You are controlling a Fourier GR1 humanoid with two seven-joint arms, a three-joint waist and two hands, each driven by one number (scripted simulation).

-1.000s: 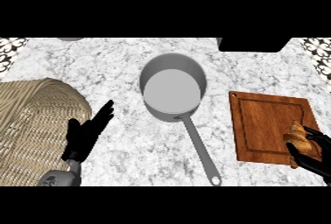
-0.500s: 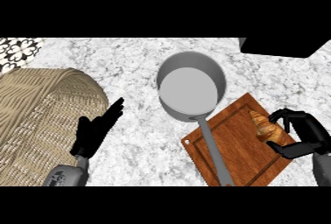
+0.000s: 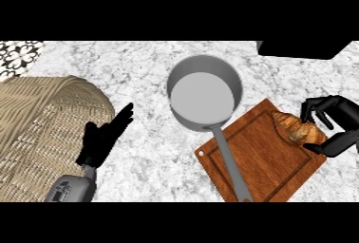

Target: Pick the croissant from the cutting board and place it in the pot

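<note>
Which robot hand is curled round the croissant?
The right robot hand, at the cutting board's right edge, curls round the croissant; the left robot hand rests open beside the basket.

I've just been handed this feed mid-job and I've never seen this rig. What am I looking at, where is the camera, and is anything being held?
There is one view, from the robot's head, looking steeply down at a marble counter. The two black shapes are its hands. The left hand rests open beside a wicker basket. The right hand curls round the croissant at the right edge of the wooden cutting board. The grey pot stands empty in the middle, and its long handle lies across the board's left side.
</note>
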